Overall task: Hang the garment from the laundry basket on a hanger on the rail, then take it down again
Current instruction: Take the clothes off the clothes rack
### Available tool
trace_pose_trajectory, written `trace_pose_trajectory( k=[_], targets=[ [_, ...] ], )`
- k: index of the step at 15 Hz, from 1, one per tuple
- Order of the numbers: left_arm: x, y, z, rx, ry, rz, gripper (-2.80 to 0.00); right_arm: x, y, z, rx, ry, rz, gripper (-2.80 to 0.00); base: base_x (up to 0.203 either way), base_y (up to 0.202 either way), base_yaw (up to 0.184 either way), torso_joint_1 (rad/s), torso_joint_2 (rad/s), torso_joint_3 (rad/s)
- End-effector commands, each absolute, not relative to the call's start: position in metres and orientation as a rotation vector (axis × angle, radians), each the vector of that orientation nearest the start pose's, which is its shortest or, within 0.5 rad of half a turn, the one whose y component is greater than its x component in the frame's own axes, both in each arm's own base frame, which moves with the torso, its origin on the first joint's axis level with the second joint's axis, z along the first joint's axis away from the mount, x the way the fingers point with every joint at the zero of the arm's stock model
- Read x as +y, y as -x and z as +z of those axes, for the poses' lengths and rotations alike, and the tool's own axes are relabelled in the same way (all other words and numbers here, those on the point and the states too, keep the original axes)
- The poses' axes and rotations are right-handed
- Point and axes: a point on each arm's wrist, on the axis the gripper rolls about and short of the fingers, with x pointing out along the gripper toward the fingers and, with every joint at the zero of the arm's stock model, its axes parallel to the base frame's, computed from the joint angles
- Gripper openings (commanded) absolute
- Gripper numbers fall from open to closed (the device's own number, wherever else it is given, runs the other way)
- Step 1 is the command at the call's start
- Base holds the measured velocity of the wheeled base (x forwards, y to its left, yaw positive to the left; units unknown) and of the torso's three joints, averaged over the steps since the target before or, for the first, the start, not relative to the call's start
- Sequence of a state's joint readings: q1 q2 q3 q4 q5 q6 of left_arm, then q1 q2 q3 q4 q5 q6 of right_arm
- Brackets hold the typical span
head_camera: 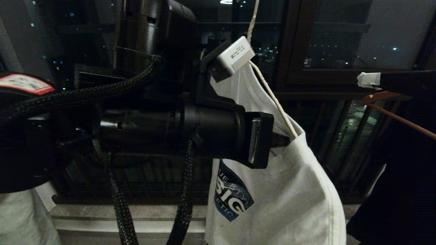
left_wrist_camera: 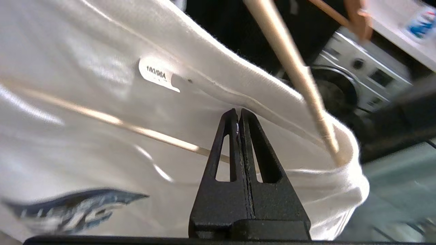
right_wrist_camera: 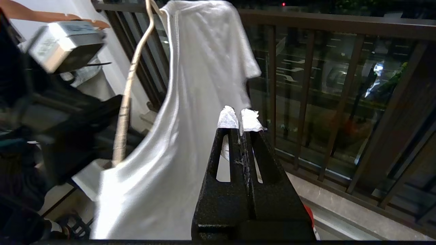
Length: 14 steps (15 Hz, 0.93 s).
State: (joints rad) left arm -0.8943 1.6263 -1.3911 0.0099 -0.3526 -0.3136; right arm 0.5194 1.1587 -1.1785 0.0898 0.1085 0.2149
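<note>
The garment [head_camera: 289,190], a white T-shirt with a dark blue print, hangs skewed from one arm of the thin white wire hanger [head_camera: 272,95]. That arm runs down into its neck opening. My left gripper [head_camera: 287,140] reaches level across the head view. It is shut on the collar just under the size label [left_wrist_camera: 153,73], and a sliver of white shows between its tips [left_wrist_camera: 238,111]. My right gripper [head_camera: 361,80] hovers to the right of the garment [right_wrist_camera: 190,102], shut and holding nothing, its tips wrapped in white tape [right_wrist_camera: 241,115]. The rail and the laundry basket are out of view.
An orange-brown hanger [head_camera: 398,117] and a black garment [head_camera: 402,190] hang at the right. Behind runs the dark balcony railing [right_wrist_camera: 340,27] over a stone ledge [head_camera: 136,217]. A washing machine [left_wrist_camera: 357,78] stands beyond the T-shirt.
</note>
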Motion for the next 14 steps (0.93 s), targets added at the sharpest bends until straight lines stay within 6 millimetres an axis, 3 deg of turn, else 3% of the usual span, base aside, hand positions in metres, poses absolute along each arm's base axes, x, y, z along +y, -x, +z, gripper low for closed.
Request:
trace_pose_trajectory(
  k=[1, 5, 12, 14],
  targets=[
    [-0.248, -0.191, 0.302, 0.448, 0.193, -1.124, -2.8, 0.078, -0.132, 0.347, 0.134, -0.194, 0.617, -2.8, 0.0, 0.0, 0.0, 0.0, 0.0, 0.0],
    [-0.238, -0.184, 0.307, 0.421, 0.192, -1.07, -2.8, 0.078, -0.131, 0.348, 0.128, -0.195, 0.612, -2.8, 0.0, 0.0, 0.0, 0.0, 0.0, 0.0],
    [-0.191, -0.149, 0.343, 0.278, 0.239, -1.025, -2.8, 0.077, -0.132, 0.348, 0.129, -0.195, 0.609, -2.8, 0.0, 0.0, 0.0, 0.0, 0.0, 0.0],
    [-0.179, -0.141, 0.342, 0.275, 0.231, -0.99, -2.8, 0.077, -0.131, 0.348, 0.127, -0.193, 0.609, -2.8, 0.0, 0.0, 0.0, 0.0, 0.0, 0.0]
  ],
)
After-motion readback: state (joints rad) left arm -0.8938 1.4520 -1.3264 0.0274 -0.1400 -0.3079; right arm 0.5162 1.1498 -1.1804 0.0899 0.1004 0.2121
